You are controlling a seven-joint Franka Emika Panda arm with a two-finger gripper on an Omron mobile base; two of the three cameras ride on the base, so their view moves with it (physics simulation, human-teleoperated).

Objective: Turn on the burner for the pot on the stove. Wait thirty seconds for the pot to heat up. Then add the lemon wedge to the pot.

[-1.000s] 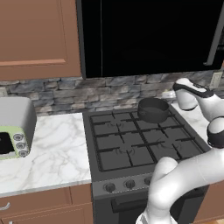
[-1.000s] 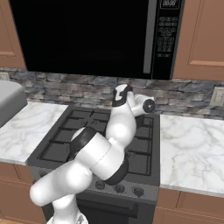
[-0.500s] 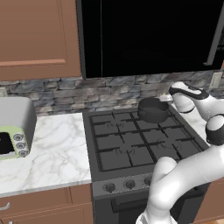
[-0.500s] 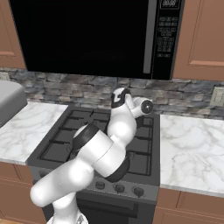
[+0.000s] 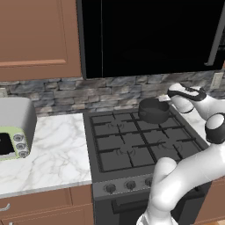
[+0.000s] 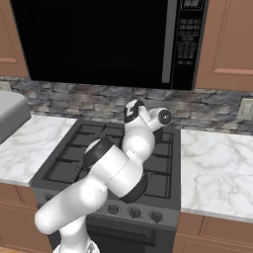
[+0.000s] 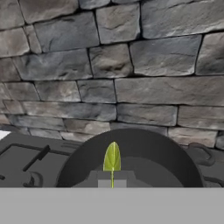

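— Fingers pinched tight on the lemon wedge (image 7: 112,158), aren't they?
— Yes, the gripper (image 7: 112,180) holds it upright over the pot (image 5: 154,110).
— Where's that pot?
— Back right burner of the stove (image 5: 132,145), near the stone wall (image 7: 109,74).

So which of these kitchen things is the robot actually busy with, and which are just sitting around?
In use:
- pot, at the stove's back right
- stove
- lemon wedge, pinched in the gripper over the pot

Just there:
- toaster oven on the left counter
- microwave above the stove
- stone backsplash
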